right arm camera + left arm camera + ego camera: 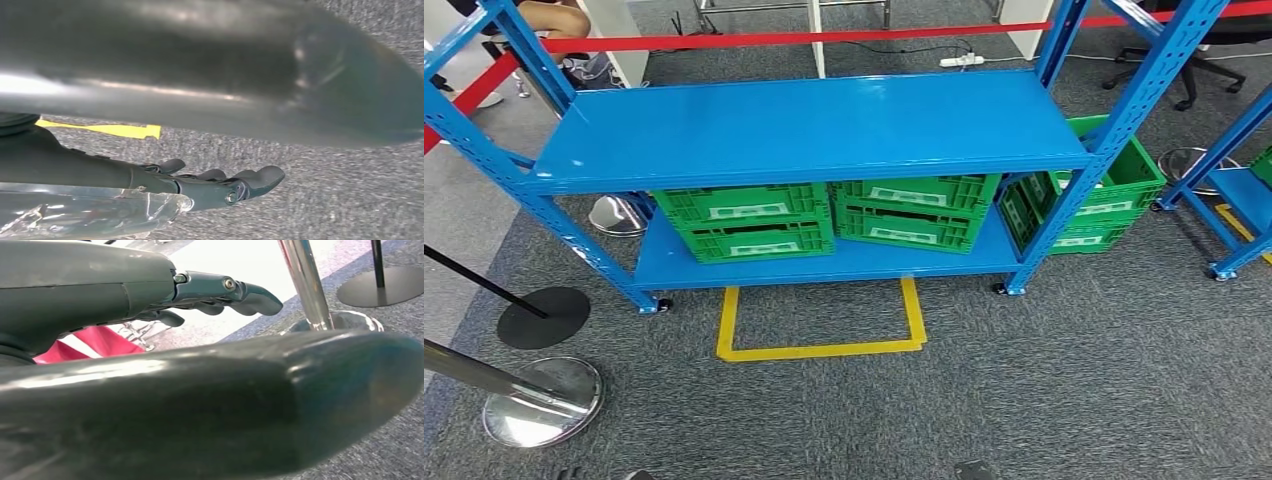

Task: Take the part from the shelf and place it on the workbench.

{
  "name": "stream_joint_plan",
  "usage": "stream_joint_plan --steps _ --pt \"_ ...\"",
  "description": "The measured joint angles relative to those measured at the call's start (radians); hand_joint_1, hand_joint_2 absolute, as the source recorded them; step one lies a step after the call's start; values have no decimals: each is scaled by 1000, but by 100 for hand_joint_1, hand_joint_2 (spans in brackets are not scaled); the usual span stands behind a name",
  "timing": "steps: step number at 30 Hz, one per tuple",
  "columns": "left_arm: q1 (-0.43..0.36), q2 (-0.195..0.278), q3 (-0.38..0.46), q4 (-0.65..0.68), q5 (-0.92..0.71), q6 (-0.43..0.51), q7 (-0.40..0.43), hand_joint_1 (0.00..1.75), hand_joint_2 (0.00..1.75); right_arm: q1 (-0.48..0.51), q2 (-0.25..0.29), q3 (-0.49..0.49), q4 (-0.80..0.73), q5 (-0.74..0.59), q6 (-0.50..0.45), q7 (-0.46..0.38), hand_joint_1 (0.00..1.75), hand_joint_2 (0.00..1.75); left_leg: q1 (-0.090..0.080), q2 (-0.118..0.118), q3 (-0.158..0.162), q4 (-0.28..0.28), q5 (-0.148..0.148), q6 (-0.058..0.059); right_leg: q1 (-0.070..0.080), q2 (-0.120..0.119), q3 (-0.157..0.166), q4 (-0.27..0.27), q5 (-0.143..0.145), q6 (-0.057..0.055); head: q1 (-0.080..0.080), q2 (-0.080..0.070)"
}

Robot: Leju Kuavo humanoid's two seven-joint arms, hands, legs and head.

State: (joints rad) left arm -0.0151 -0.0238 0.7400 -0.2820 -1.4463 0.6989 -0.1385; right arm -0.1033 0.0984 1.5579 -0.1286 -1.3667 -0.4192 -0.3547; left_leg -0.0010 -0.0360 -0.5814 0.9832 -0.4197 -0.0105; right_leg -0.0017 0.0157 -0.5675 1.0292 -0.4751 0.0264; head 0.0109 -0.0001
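Much of what matters is hidden. On the blue shelf [814, 130] the upper board covers the tops of the two stacks of green crates [744, 220] standing side by side on the lower board, so we cannot see what they hold. More green crates sit behind the right upright and are partly cut by it.

In the right wrist view a blurred grey thumb [250, 65] takes up the near ground. Beyond it the right hand [200, 187] stretches its dark fingers [260, 177] nearly straight over grey carpet. A clear plastic bag [85, 212], crinkled and glossy, lies along the hand and is cut off at the picture's edge. We cannot make out its contents, so we cannot say whether it holds the part. We also cannot tell whether the hand grips it or merely lies against it.

The left hand [165, 290] holds nothing, with its fingers [250, 292] extended and apart from the thumb. A chrome post [305, 285] stands beyond it.

On the carpet before the shelf lies a yellow tape outline [819, 350]. A red belt [774, 40] runs behind the shelf.
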Motion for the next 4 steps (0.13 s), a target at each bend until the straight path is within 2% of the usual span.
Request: stream_joint_plan --steps 1,3,4 --pt "0 0 1 0 0 0 0 0 87 0 0 0 0 -2 -1 6 0 0 0 0 0 0 0 -3 0 0 0 0 0 -1 0 0" --pt "0 -1 2 0 -1 0 0 0 175 0 0 0 0 -4 -2 17 0 87 0 0 0 0 1 -5 0 0 0 0 1 -3 0 0" --pt "0 -1 2 0 -1 0 0 0 175 0 0 0 0 -4 -2 20 0 116 0 0 -1 0 1 -5 0 0 0 0 1 -3 0 0"
